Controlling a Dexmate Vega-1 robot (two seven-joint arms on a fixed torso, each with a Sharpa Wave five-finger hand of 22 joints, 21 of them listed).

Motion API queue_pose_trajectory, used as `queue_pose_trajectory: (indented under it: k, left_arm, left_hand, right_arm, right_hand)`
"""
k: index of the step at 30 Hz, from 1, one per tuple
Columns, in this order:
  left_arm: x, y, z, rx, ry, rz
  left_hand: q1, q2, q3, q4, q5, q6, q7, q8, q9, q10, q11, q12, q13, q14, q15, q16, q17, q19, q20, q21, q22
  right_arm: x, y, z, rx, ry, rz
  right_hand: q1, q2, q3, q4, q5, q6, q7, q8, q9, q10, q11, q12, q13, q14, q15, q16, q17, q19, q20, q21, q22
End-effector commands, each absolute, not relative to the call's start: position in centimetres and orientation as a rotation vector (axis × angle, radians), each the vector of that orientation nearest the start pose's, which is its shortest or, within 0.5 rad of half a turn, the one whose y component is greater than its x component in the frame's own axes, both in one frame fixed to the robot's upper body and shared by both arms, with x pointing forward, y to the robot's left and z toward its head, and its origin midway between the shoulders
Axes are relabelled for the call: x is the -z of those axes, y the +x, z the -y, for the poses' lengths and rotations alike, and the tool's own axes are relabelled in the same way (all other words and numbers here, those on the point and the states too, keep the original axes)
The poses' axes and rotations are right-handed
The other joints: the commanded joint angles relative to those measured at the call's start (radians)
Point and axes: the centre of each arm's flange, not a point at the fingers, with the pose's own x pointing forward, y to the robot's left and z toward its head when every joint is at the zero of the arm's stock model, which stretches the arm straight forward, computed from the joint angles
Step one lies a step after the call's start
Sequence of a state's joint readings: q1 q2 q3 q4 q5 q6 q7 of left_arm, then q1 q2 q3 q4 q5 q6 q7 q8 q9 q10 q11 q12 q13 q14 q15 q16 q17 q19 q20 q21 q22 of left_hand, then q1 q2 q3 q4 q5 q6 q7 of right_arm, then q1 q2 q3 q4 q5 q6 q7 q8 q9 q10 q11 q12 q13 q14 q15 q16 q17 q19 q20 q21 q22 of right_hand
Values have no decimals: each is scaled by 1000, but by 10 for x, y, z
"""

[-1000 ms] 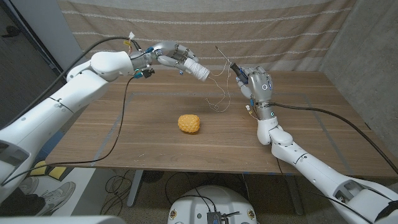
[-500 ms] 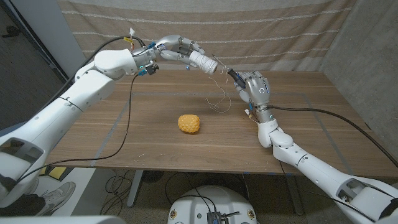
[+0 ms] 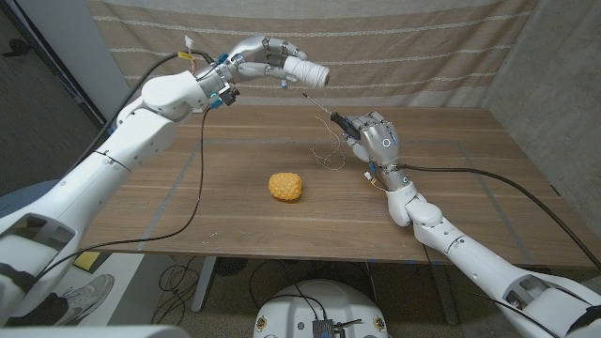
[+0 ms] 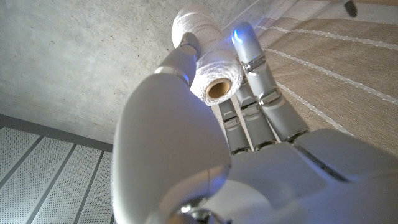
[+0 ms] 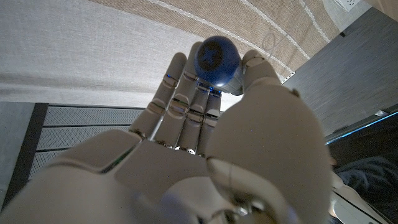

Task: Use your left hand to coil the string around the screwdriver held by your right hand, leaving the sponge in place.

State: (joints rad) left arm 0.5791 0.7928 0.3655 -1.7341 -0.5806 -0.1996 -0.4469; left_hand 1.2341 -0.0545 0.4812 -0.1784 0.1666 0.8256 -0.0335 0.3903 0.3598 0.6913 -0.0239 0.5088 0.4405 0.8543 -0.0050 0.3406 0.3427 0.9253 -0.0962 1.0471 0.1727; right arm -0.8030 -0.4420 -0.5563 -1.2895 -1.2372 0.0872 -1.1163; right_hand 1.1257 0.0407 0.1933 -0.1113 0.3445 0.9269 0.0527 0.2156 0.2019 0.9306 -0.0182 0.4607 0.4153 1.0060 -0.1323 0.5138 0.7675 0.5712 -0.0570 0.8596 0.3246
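Observation:
My left hand (image 3: 263, 62) is raised over the table's far side and holds a white spool of string (image 3: 307, 72), which the left wrist view shows end-on as the spool (image 4: 213, 73) between its fingers. A thin string (image 3: 324, 127) runs from the spool down to the screwdriver (image 3: 344, 123) and hangs in loose loops to the table. My right hand (image 3: 376, 139) grips the screwdriver, whose shaft points left and away. In the right wrist view the blue handle end (image 5: 216, 56) sticks out of the right hand (image 5: 236, 137). A yellow sponge (image 3: 286, 186) lies at mid-table.
The wooden table (image 3: 188, 207) carries nothing else but the black cables (image 3: 192, 188) from both arms crossing it. A striped beige curtain (image 3: 404, 47) hangs behind the far edge.
My left hand has carried the spool up and to the right, then higher over the screwdriver. My right hand has tilted, bringing the screwdriver lower and pointing more left.

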Motion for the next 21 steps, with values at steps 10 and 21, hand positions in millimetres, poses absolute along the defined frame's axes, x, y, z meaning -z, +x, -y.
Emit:
queue_pose_trajectory:
  k: [10,21]
  left_arm:
    - [-211,512,-267,389,537,1024]
    - [-202,518,-291,226,587,981]
  left_hand:
    - [152,162,11,18,7,123,112,-3,1,105,10,-4,244,296,-215,-2,3,-40,-101,10,1]
    - [154,161,12,17,8,124,112,-5,1,108,12,-7,247,297,-216,-4,3,-41,-100,12,1]
  right_arm:
    - [29,546,161,576,-1216,1630]
    - [21,530,161,601,-1138,1654]
  right_hand:
    - [79,82,-8,2,8,218,-208,2,3,116,-118,-5,4,23,-97,-7,6,-8,-147,11,-3]
    - [81,85,-13,3,10,218,-210,1,3,118,-117,-9,6,25,-97,-12,9,-12,-147,17,-7]
